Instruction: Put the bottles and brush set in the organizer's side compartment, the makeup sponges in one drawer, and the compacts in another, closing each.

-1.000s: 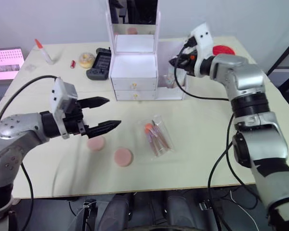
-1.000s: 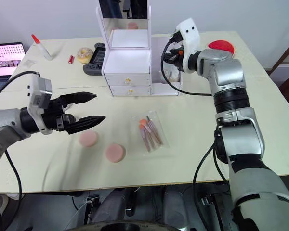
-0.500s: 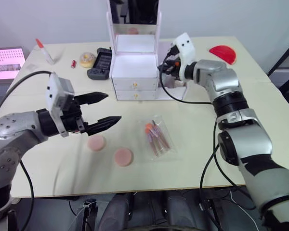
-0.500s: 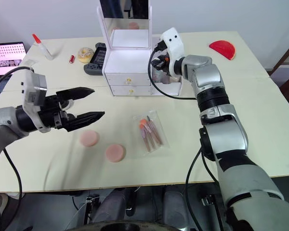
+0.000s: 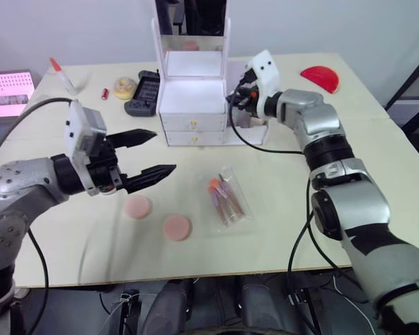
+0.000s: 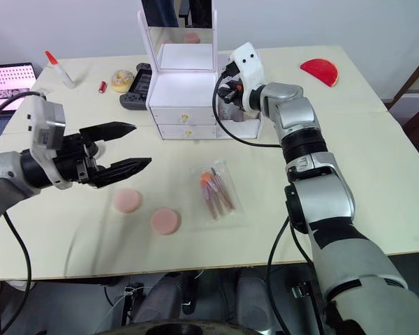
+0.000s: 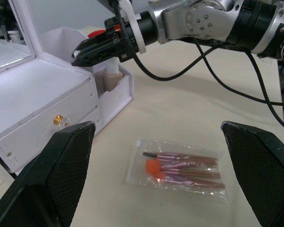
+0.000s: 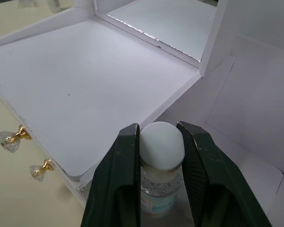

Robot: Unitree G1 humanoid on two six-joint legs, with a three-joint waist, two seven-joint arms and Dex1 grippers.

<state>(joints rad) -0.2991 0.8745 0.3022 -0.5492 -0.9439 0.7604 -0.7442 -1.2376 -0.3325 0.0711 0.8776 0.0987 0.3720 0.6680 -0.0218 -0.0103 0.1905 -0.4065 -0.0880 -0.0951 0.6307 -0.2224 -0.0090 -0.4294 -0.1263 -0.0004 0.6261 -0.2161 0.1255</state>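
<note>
The right gripper (image 8: 157,151), closed on the clear bottle (image 8: 161,189) by its white cap, has shifted slightly and lowered over the side compartment (image 6: 246,125); release looks close. The left wrist view shows the beige bottle (image 7: 112,75) already inside, probably upright. The left gripper (image 5: 145,155) hovers open at 9 o'clock, above 2 pink makeup sponges (image 5: 137,206). The brush set (image 5: 227,199) lies mid-table.
</note>
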